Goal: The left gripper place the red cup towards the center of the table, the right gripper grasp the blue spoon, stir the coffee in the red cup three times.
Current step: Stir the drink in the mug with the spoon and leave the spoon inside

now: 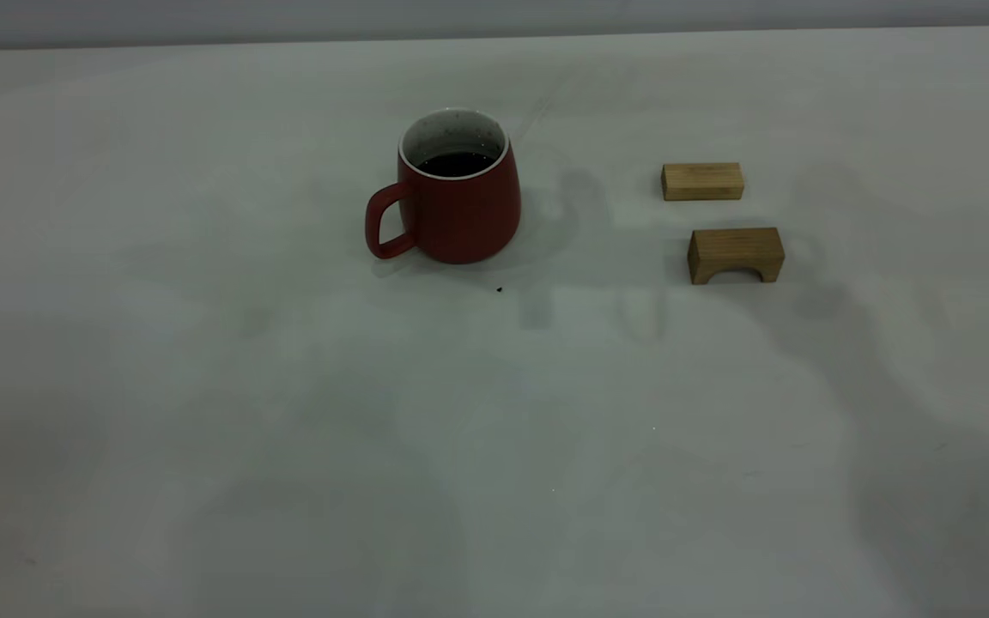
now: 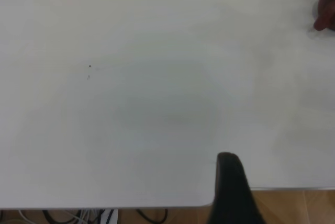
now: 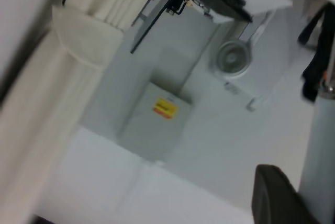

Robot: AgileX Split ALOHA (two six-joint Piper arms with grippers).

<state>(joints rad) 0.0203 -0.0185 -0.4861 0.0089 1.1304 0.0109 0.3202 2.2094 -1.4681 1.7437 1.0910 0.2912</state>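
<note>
Red cup alone near the table's middle — neither arm over the work area.

In the exterior view the red cup [image 1: 458, 196] stands upright on the table [image 1: 203, 386], handle toward the left arm's side, with dark coffee [image 1: 457, 163] inside; two wooden blocks [image 1: 702, 181] lie well apart from it toward the right arm's side, one arched. The left gripper [image 2: 230, 192] shows only one dark finger in its wrist view, held above the table's edge, a sliver of the cup far off; I cannot tell its spread. The right gripper [image 3: 277, 198] points away from the table toward room equipment — nearly closed.
</note>
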